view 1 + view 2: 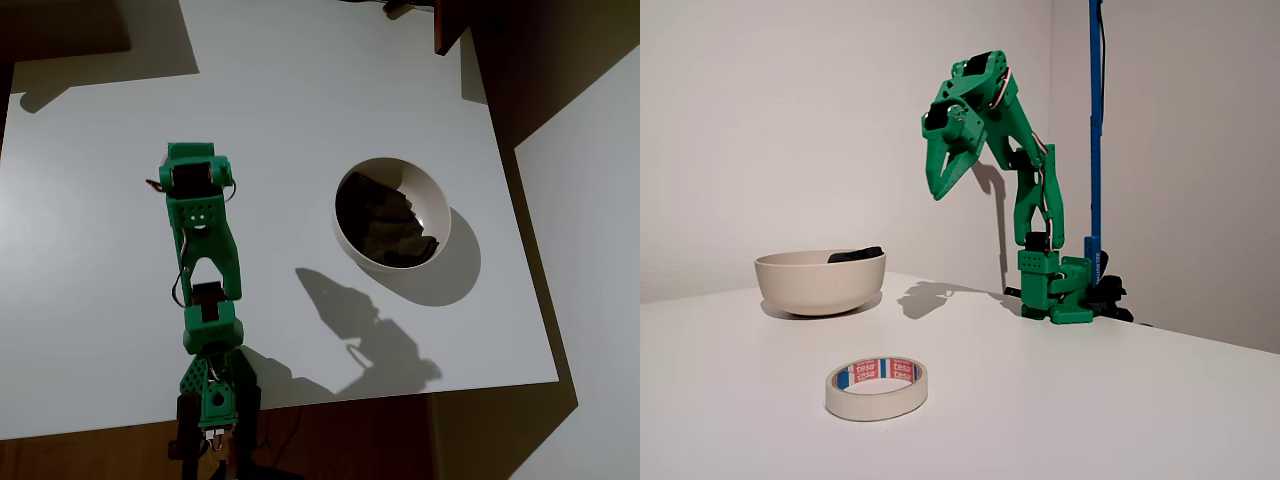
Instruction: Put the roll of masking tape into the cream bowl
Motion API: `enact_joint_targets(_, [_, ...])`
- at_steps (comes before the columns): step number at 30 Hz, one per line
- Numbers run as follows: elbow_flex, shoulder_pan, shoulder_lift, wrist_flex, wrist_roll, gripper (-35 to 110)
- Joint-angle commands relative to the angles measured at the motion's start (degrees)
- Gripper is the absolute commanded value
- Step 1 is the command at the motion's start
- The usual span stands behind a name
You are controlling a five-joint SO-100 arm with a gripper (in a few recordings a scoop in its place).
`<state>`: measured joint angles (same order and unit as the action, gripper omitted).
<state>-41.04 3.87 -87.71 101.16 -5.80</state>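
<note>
The roll of masking tape [877, 388] lies flat on the white table close to the camera in the fixed view, an off-white ring with red and blue print on its inner core. Behind it to the left stands the cream bowl [820, 285], holding a dark mass [855, 255]. From overhead the bowl [441, 203] sits right of the green arm [200, 215]. My gripper [939, 190] hangs high above the table with its fingers pointing down and pressed together, holding nothing. It is well apart from both tape and bowl.
The arm's base [1055, 290] is clamped at the table's far edge beside a blue upright pole [1095, 130]. In the overhead view the table [300, 80] ends just right of the bowl, and a dark wooden piece [452, 25] stands at its top edge.
</note>
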Motion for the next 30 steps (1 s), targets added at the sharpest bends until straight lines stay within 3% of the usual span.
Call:
enact_joint_targets(1, [7.47,0.26,5.10,3.43,0.44,-8])
enact_joint_targets(14, [13.80,-3.60,23.55,0.00,0.88,-8])
enact_joint_targets(22, [17.05,1.67,29.27,0.09,0.09,-8])
enact_joint_targets(27, [17.23,1.85,30.41,-0.88,-1.76,9])
enact_joint_targets(30, [17.40,2.11,30.76,-0.88,-1.05,10])
